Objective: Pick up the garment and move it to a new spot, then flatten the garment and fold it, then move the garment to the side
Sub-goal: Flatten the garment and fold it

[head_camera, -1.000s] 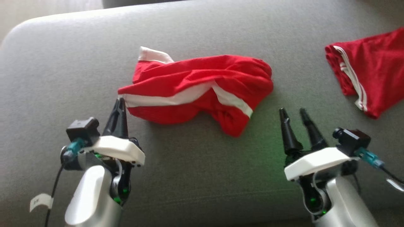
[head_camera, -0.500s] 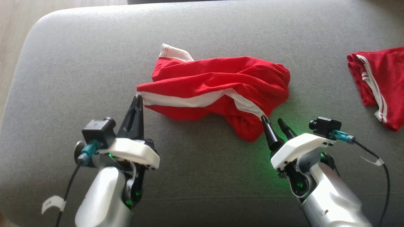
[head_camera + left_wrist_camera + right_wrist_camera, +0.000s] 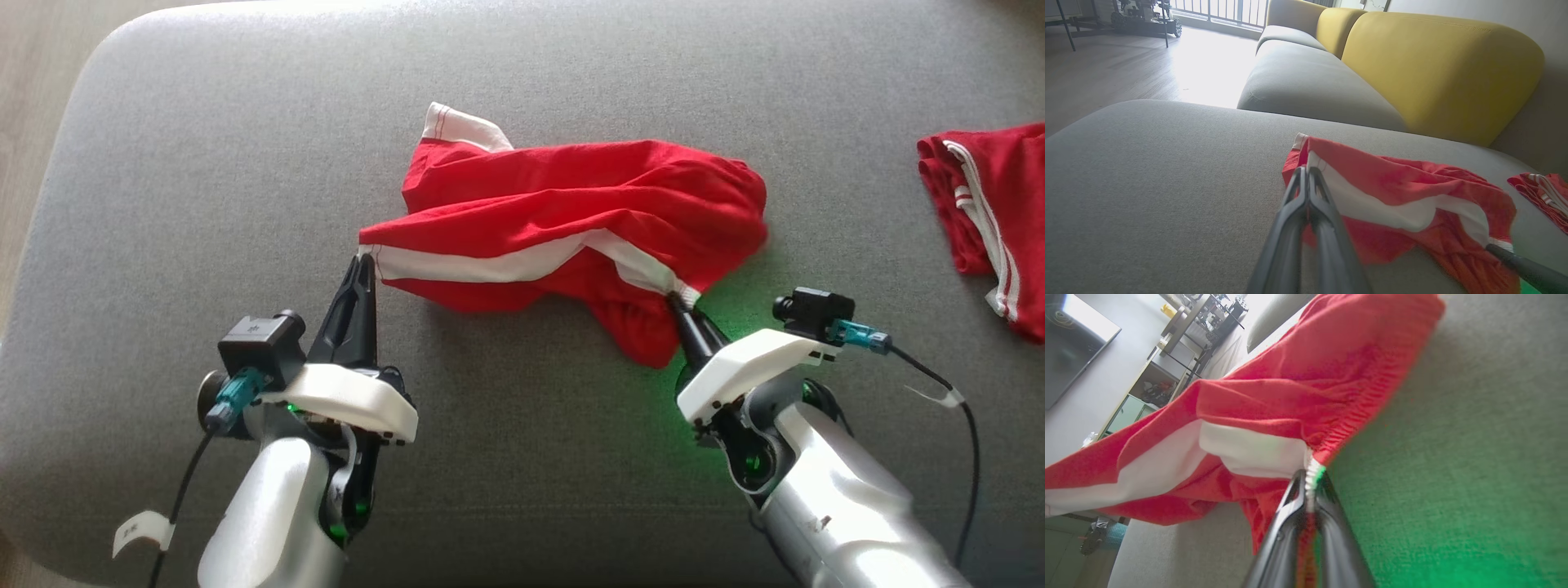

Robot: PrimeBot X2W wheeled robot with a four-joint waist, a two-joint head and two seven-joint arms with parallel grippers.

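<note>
The red garment (image 3: 571, 220) lies crumpled on the grey sofa seat (image 3: 245, 122). The jaws of the left gripper (image 3: 364, 260) clench the left end of its white band (image 3: 490, 263); those of the right gripper (image 3: 676, 300) pinch the other end.

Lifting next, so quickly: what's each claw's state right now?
Left claw: closed, holding a corner of the crumpled red cloth garment with a white stripe.
Right claw: closed, holding that garment's other stripe end.

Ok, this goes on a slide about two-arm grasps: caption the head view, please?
Left gripper and right gripper each pinch an end of the red garment, crumpled on a grey cushion.
</note>
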